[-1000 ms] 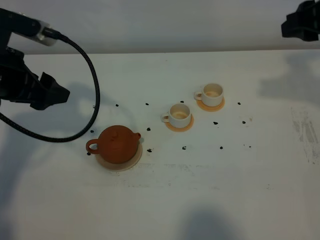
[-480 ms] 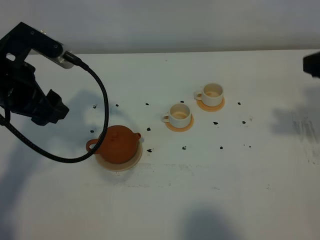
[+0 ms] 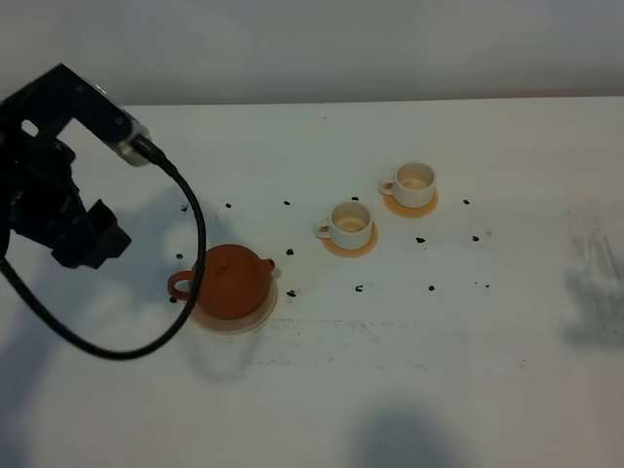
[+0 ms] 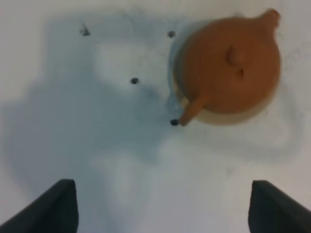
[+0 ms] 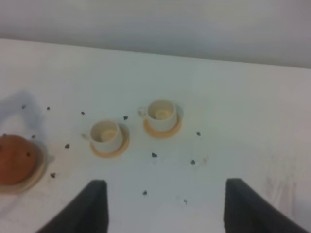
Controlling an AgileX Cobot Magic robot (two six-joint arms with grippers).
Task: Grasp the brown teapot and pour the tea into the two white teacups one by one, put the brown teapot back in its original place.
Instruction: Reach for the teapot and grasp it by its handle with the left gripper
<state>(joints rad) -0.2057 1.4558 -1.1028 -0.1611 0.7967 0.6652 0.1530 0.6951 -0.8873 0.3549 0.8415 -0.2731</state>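
Teapot (image 3: 232,281) unmoved, L pincer (image 4: 161,188) wide open, empty, R pincer (image 5: 165,184) same, now off overhead view

The white desk (image 3: 468,370) carries a large round pale-beige coaster (image 3: 249,320) toward its left side. Two small orange-tan coasters lie near the middle: the nearer coaster (image 3: 349,251) and, just behind to its right, the farther coaster (image 3: 409,209). Small black specks (image 3: 359,289) lie scattered around them, crumbs or marks, hard to tell. Faint scuffs (image 3: 595,258) show near the right edge.
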